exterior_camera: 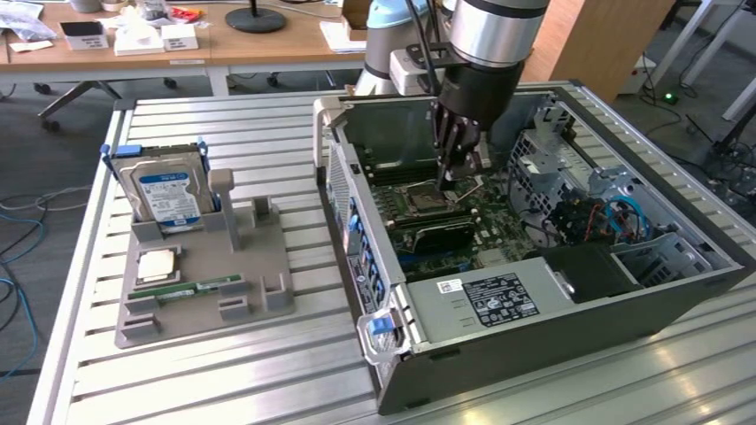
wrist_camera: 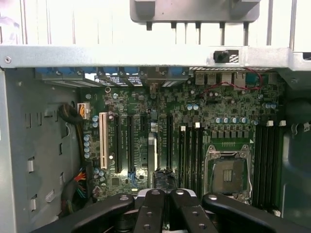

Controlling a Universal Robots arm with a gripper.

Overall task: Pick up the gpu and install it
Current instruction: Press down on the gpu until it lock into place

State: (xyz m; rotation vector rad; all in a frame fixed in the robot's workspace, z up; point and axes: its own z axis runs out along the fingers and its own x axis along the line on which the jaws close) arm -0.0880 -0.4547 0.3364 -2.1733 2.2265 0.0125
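The gpu [exterior_camera: 442, 235] is a dark card standing on edge on the motherboard inside the open computer case [exterior_camera: 709, 266]. Seen edge-on in the wrist view, the gpu [wrist_camera: 163, 178] lies along an expansion slot just beyond the fingertips. My gripper [exterior_camera: 451, 181] hangs inside the case over the board near the CPU socket [exterior_camera: 423, 199], a little above the card. Its black fingers [wrist_camera: 151, 208] are pressed together, so the gripper [wrist_camera: 165, 193] is shut, and I see nothing clamped between them.
A grey parts holder [exterior_camera: 254, 283] stands at the exterior view's left, carrying a hard drive [exterior_camera: 169, 197], a CPU [exterior_camera: 158, 265] and a RAM stick [exterior_camera: 195, 289]. The case walls, drive cage [exterior_camera: 555, 168] and power supply [exterior_camera: 490, 298] hem in the board.
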